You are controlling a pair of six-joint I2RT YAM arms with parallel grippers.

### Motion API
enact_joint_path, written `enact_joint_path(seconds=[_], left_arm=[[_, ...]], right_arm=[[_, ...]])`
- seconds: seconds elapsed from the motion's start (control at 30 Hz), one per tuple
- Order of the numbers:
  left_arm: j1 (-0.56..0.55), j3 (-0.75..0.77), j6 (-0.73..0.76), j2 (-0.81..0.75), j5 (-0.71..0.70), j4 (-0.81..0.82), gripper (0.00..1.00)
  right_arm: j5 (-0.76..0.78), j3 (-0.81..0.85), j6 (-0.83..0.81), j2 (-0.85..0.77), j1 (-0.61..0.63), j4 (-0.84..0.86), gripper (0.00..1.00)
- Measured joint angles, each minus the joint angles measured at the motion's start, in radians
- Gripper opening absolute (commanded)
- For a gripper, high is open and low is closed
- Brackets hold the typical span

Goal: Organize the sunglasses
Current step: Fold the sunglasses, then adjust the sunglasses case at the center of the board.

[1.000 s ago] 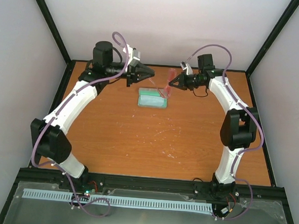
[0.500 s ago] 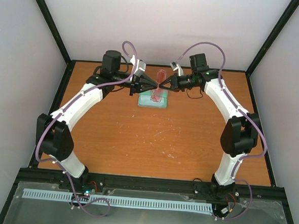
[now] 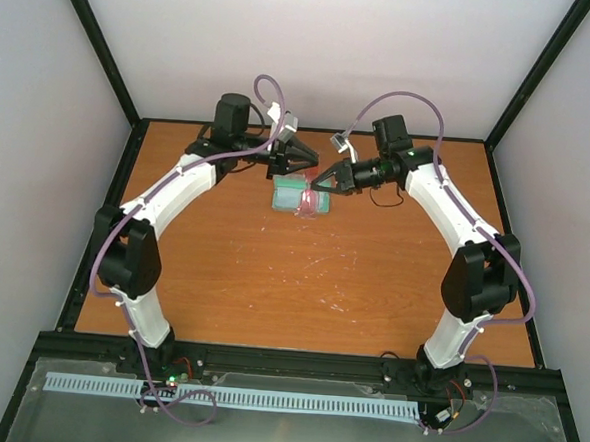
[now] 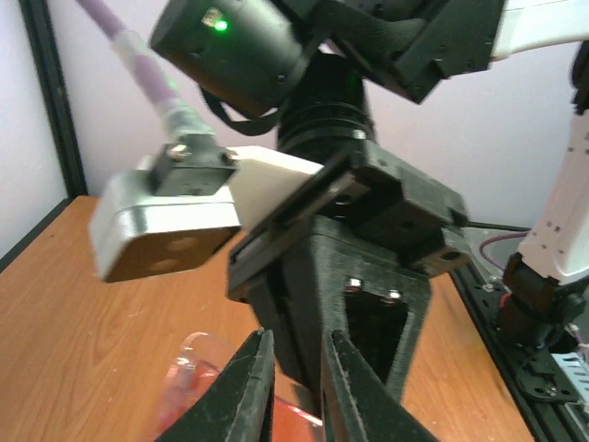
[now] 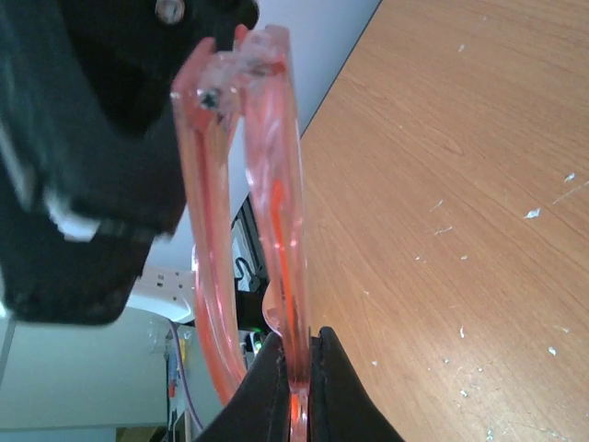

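The sunglasses (image 3: pixel 307 199), translucent red-pink, hang over the right part of the grey case (image 3: pixel 285 194) at the back middle of the table. My right gripper (image 3: pixel 318 182) is shut on their frame, which the right wrist view shows pinched between the fingertips (image 5: pixel 296 373) with the glasses (image 5: pixel 276 184) rising from them. My left gripper (image 3: pixel 304 164) faces it just behind the case. Its fingers (image 4: pixel 258 387) stand a narrow gap apart, with a lens (image 4: pixel 193 387) to their left and a red strip low in the gap. I cannot tell whether they touch it.
The case has a pale blue-green top. The orange-brown table (image 3: pixel 301 282) is bordered by a black frame rail (image 3: pixel 297 359) in front and pale walls behind. The two grippers are very close together.
Both grippers have moved in toward the case. The right one has brought the sunglasses up and farther over it. The left gripper has closed in on them.
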Motion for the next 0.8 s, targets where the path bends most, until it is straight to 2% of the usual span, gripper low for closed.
enact_joint_path(seconds=[0.13,0.27,0.33,0.37,0.43,0.53,0.7,0.8], left_arm=[[0.000,0.018,0.005,0.022,-0.041,0.008,0.29],[0.014,0.068,-0.011,0.047,-0.076,0.016,0.53],[0.034,0.093,-0.041,0.059,-0.090,0.027,0.59],[0.051,0.109,-0.071,0.067,-0.097,0.034,0.56],[0.099,0.160,-0.109,0.093,-0.117,0.045,0.38],[0.185,0.332,-0.098,0.184,-0.178,-0.003,0.21],[0.272,0.634,0.037,0.383,-0.290,-0.185,0.14],[0.286,0.730,0.138,0.491,-0.347,-0.312,0.13]], right_arm=[[-0.005,-0.019,-0.005,0.000,0.000,-0.009,0.03],[-0.003,-0.026,-0.005,0.000,0.000,0.000,0.03],[-0.004,-0.026,-0.005,0.000,0.001,0.014,0.03],[-0.004,-0.026,-0.002,0.003,0.000,0.023,0.03],[0.003,-0.027,0.006,0.013,-0.004,0.039,0.03],[0.026,-0.034,0.043,0.034,-0.011,0.078,0.03],[0.100,-0.084,0.148,0.051,-0.051,0.174,0.03],[0.143,-0.107,0.199,0.051,-0.076,0.219,0.03]])
